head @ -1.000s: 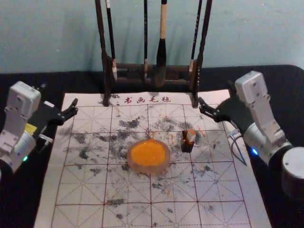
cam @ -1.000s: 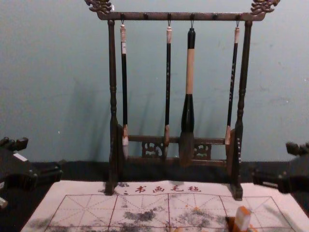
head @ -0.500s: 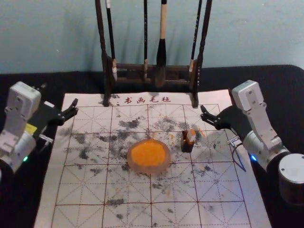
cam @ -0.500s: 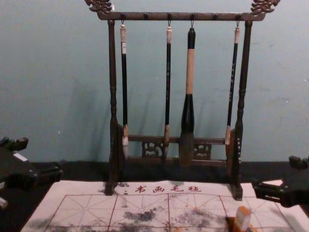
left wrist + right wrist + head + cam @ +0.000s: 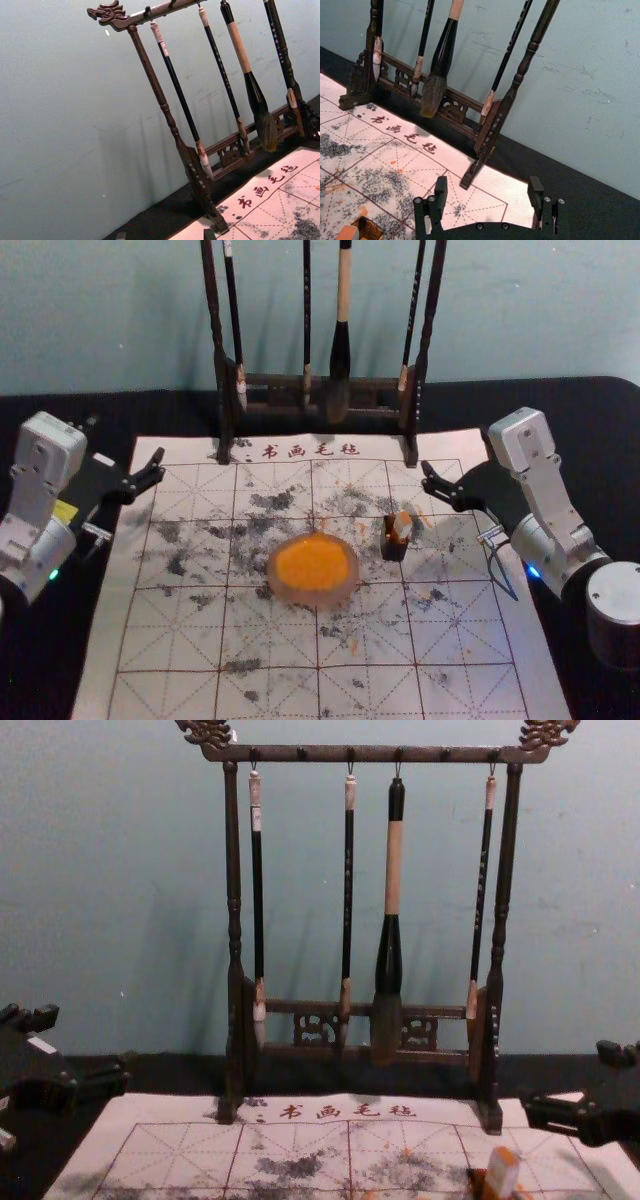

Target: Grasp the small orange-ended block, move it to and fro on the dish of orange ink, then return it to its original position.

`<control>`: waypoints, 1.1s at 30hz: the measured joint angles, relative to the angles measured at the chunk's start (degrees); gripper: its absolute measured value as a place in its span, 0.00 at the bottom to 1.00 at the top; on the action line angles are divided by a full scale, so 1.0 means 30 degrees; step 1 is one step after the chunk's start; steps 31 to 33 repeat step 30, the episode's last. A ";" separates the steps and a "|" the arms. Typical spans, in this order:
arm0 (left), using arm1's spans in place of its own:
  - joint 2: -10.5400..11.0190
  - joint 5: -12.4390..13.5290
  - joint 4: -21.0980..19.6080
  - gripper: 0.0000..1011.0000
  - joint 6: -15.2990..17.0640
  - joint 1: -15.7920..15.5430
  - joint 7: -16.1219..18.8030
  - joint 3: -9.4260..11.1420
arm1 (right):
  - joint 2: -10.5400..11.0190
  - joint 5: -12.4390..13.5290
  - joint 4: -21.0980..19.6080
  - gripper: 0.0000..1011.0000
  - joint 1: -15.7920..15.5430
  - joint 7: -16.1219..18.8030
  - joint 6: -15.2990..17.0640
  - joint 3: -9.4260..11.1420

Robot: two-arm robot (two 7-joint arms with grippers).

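The small orange-ended block leans upright in a small dark holder, right of the round dish of orange ink. In the chest view, the block shows its pale side and orange top. My right gripper hangs open beyond the holder and to its right, apart from the block. Nothing lies between its fingers in the right wrist view, where the gripper is spread wide and the block is at the picture's edge. My left gripper stays parked, open, at the mat's far left; its own wrist view shows the gripper too.
A dark wooden rack with several hanging brushes stands behind the mat, against the wall. The white gridded mat has black and orange stains and lies on a black table.
My right gripper has shifted a little toward the robot and lower. The left gripper, the block and the dish have stayed where they were.
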 joint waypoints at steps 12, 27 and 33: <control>0.0000 -0.0001 0.0000 0.99 0.0000 -0.0001 0.0000 0.0001 | 0.0021 0.0023 -0.0027 0.99 0.0019 0.0030 0.0000 -0.0005; 0.0001 0.0000 -0.0001 0.99 0.0000 0.0000 0.0000 -0.0001 | 0.0024 0.0033 -0.0028 0.99 0.0019 0.0037 0.0000 -0.0005; 0.0001 -0.0001 0.0000 0.99 0.0000 -0.0001 0.0001 -0.0001 | 0.0025 0.0033 -0.0028 0.99 0.0018 0.0036 0.0000 -0.0006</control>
